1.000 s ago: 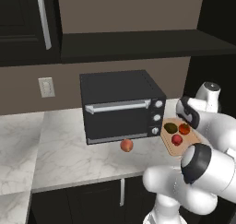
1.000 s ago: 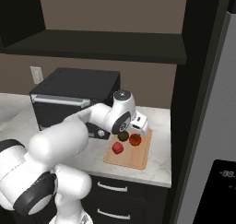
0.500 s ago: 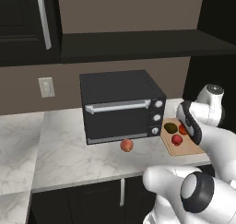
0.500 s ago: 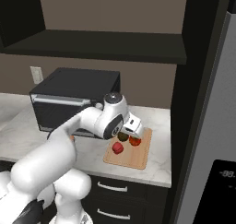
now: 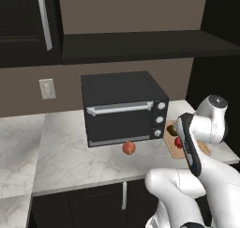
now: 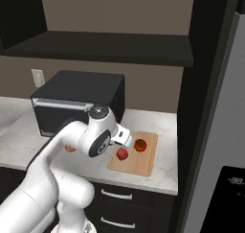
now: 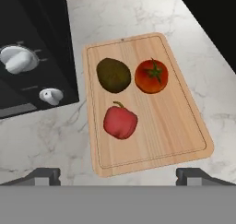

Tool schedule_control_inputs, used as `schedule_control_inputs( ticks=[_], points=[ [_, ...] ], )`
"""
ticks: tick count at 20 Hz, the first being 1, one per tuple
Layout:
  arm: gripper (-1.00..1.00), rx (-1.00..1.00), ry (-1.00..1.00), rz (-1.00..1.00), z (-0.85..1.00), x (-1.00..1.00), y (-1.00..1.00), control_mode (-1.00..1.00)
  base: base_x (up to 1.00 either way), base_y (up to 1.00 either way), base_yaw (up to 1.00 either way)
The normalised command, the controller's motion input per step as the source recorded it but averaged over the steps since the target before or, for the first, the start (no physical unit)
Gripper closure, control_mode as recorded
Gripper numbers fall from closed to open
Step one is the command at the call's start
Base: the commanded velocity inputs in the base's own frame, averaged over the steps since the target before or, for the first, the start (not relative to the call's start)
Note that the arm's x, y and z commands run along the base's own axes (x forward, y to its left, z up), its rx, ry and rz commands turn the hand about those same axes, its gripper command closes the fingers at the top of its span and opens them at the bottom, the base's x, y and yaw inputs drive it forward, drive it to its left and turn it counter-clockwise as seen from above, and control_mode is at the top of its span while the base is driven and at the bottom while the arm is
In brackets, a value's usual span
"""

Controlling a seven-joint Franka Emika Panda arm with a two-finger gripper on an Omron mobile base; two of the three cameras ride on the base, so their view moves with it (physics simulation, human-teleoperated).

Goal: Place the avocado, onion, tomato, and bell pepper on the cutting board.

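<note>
Board [image 7: 152, 140] lies flat on the marble surface [image 7: 55, 140], just right of the black oven [image 7: 27, 48] in the hand view. Three pieces sit on it: avocado [image 7: 113, 75] at the far left part, tomato [image 7: 151, 76] just beside it to the right, apart by a thin gap, and pepper [image 7: 120, 122] nearer the camera, below the avocado, not touching either. The near right half of the board is bare wood. Oven knobs [image 7: 18, 61] show at the left edge of the hand view.

Onion [image 5: 129, 148] is off the board, resting on the surface right in front of the oven door, well apart from the board [image 5: 169, 137] in the left base view. In the right base view only a sliver of the onion [image 6: 70, 148] peeks out behind the arm, left of the board [image 6: 143, 161].

Hand [image 7: 118, 174] hovers above the board, fingers [image 7: 46, 174] spread wide apart at the bottom corners of the hand view, nothing between them, touching nothing. In the right base view the hand [image 6: 125, 139] sits over the left edge of the board, near the pepper [image 6: 122, 154] and tomato [image 6: 140, 145]. In the left base view the arm covers much of the board; a red piece [image 5: 178, 142] and a dark piece [image 5: 172, 129] show past it, too small to tell more
</note>
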Motion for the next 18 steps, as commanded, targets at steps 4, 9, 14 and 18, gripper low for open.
schedule_control_inputs(
  ticks=[4, 9, 14, 18],
  points=[
    [-1.00, -0.05, 0.00, 0.07, 0.01, -0.14, 0.81, -1.00, 0.00, 0.00, 0.00],
    [-1.00, -0.09, -0.02, 0.07, 0.00, -0.03, 0.81, -1.00, 0.00, 0.00, 0.00],
    [-1.00, -0.09, -0.04, 0.05, 0.00, -0.01, 0.73, -1.00, 0.00, 0.00, 0.00],
    [-1.00, -0.12, -0.03, 0.04, 0.00, 0.00, 0.65, -1.00, 0.00, 0.00, 0.00]
  ],
)
